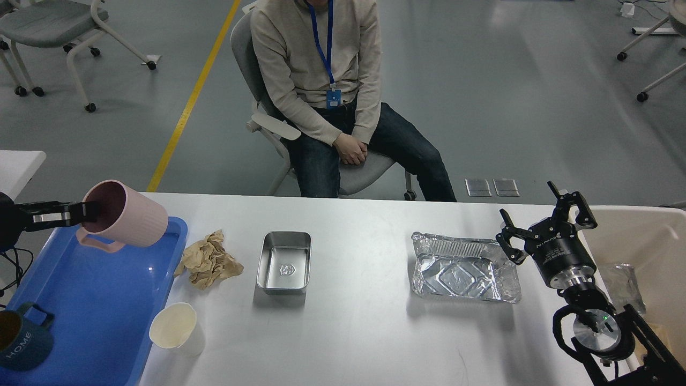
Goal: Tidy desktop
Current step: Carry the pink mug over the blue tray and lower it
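Observation:
The white desktop (364,332) fills the lower view. My left gripper (84,212) is shut on the rim of a pink ribbed mug (128,215), held tilted on its side in the air over the far end of the blue tray (96,289). My right gripper (544,217) stands open above the right end of the desktop, just right of a crumpled foil tray (463,266). A crumpled brown paper (208,260), a steel rectangular dish (284,262) and a cream paper cup (174,328) lie on the desktop.
A dark blue mug marked HOME (19,338) stands at the near left of the blue tray. A beige bin (643,236) with a clear wrapper (621,284) inside sits at the right. A seated person (327,96) faces the far edge of the desktop.

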Controlling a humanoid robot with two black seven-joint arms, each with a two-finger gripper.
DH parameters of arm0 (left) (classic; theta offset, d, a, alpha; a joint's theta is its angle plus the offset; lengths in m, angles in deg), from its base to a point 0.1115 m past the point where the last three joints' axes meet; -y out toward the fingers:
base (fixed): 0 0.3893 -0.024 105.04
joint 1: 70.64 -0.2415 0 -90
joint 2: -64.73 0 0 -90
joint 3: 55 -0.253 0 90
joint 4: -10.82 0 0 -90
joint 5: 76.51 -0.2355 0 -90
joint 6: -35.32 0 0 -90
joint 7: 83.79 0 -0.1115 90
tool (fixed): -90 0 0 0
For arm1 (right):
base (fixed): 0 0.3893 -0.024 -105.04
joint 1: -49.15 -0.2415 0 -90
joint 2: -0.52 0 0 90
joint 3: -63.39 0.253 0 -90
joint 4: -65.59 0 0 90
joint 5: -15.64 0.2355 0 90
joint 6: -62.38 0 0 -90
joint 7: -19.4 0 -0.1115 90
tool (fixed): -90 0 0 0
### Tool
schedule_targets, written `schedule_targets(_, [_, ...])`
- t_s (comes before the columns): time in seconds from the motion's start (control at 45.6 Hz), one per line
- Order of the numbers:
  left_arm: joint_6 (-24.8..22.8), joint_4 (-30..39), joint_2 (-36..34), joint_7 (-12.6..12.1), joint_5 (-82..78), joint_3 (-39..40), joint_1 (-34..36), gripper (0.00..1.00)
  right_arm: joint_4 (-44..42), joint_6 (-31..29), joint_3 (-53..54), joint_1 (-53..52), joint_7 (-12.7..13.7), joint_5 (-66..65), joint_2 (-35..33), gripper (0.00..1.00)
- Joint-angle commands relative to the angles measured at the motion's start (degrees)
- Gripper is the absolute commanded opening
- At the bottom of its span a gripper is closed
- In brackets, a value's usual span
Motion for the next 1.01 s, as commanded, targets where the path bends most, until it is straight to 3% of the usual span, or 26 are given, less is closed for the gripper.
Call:
schedule_targets(0.0, [0.1,-2.9,0.2,0.1,-0.2,-1.0,-0.2,0.0,0.0,0.0,0.0,0.0,0.0,0.0,0.0,1.0])
schedule_targets(0.351, [1.4,-9.5,1.4,1.2,-2.6,-5.7,-0.4,0.0,-0.1,0.0,0.0,-0.1,0.0,0.0,0.0,1.0])
schedule_targets(0.526, [2.2,-16.0,4.1,1.9,-5.7,-6.0,-0.1,0.0,-0.1,0.0,0.0,-0.1,0.0,0.0,0.0,1.0])
schedule_targets(0.876, [2.3,-16.6,10.3,2.2,-11.5,-7.7,-0.4,0.0,0.0,-0.1,0.0,0.0,0.0,0.0,0.0,1.0])
schedule_targets(0.986, [2.6,-16.6,10.8,2.1,-12.8,-11.9,-0.4,0.0,-0.1,-0.2,0.0,0.1,0.0,0.0,0.0,1.0])
